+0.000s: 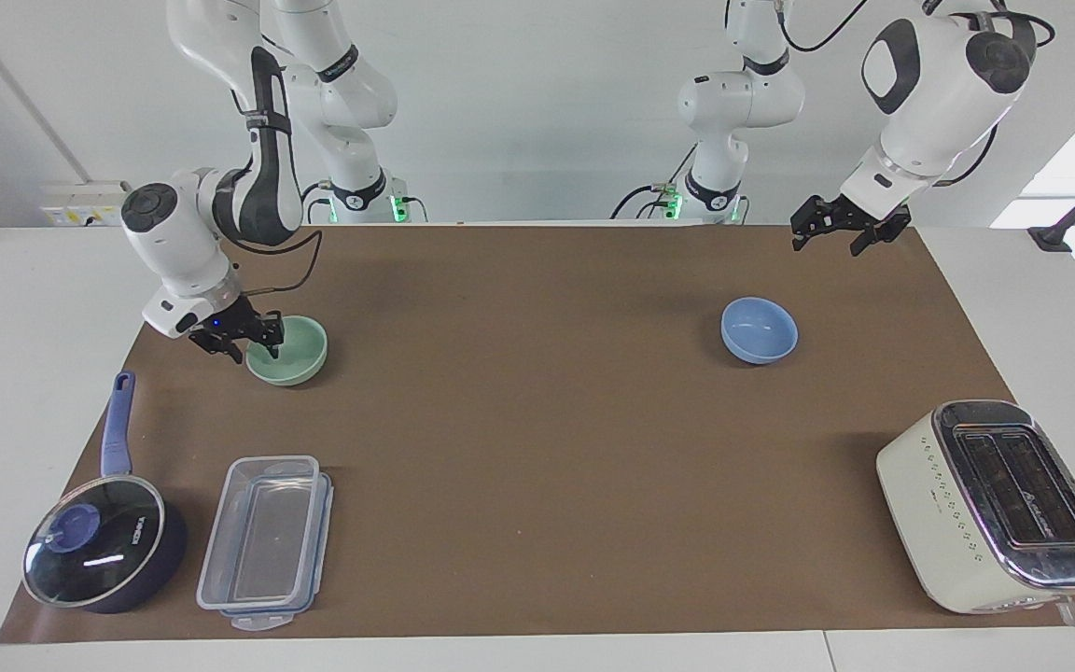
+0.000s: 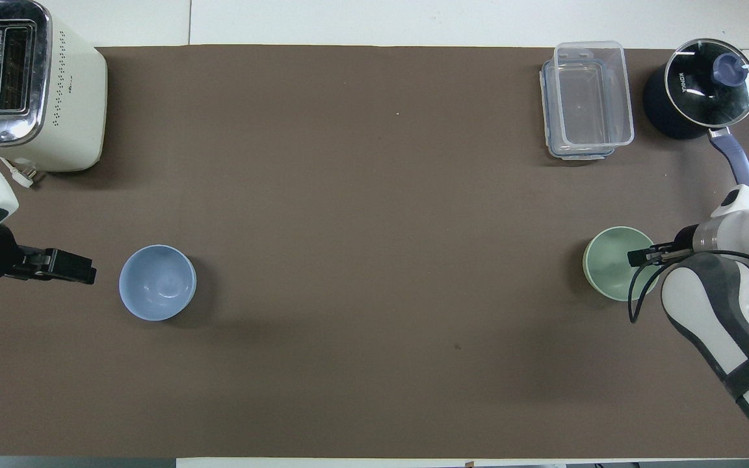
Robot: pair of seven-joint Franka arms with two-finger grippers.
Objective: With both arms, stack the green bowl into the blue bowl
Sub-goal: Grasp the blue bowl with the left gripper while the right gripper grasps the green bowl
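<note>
The pale green bowl (image 1: pixel 288 349) stands upright on the brown mat toward the right arm's end; it also shows in the overhead view (image 2: pixel 614 262). My right gripper (image 1: pixel 255 349) is low at its rim, open, with one finger inside the bowl and one outside; it shows in the overhead view too (image 2: pixel 640 257). The light blue bowl (image 1: pixel 759 329) stands upright and empty toward the left arm's end, and shows from overhead as well (image 2: pixel 157 282). My left gripper (image 1: pixel 838 239) (image 2: pixel 82 275) hangs open and empty in the air over the mat at the left arm's end, apart from the blue bowl.
A cream toaster (image 1: pixel 995 504) stands at the mat's corner farthest from the robots at the left arm's end. A clear plastic container (image 1: pixel 265 539) and a dark blue lidded saucepan (image 1: pixel 101 553) stand farther from the robots than the green bowl.
</note>
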